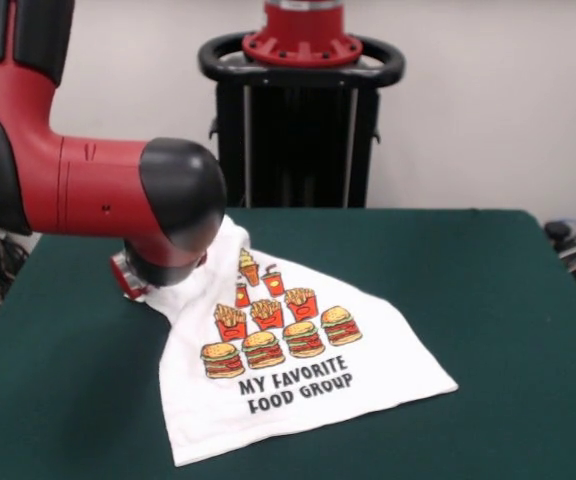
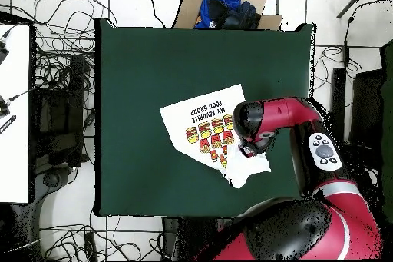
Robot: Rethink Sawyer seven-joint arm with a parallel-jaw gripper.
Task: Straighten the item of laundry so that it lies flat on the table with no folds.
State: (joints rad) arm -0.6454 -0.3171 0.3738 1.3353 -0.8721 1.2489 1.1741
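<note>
The white towel with burgers, fries, drinks and "MY FAVORITE FOOD GROUP" lies print up on the dark green table (image 1: 488, 300). Its hem end spreads flat toward the camera. Its upper end narrows into a bunched, folded point that runs up under the arm's black wrist. My gripper (image 1: 136, 282) sits low at that bunched end, mostly hidden by the wrist, so its state does not show. In the overhead view the towel (image 2: 203, 124) lies right of the table's (image 2: 138, 67) middle, with the gripper (image 2: 247, 150) over its crumpled near end.
The black pedestal (image 1: 303, 110) stands at the table's far side. In the overhead view a cardboard box with blue cloth (image 2: 226, 9) sits beyond the table's top edge, cables lie on the floor (image 2: 61, 67), and a white surface (image 2: 14, 113) stands at the left.
</note>
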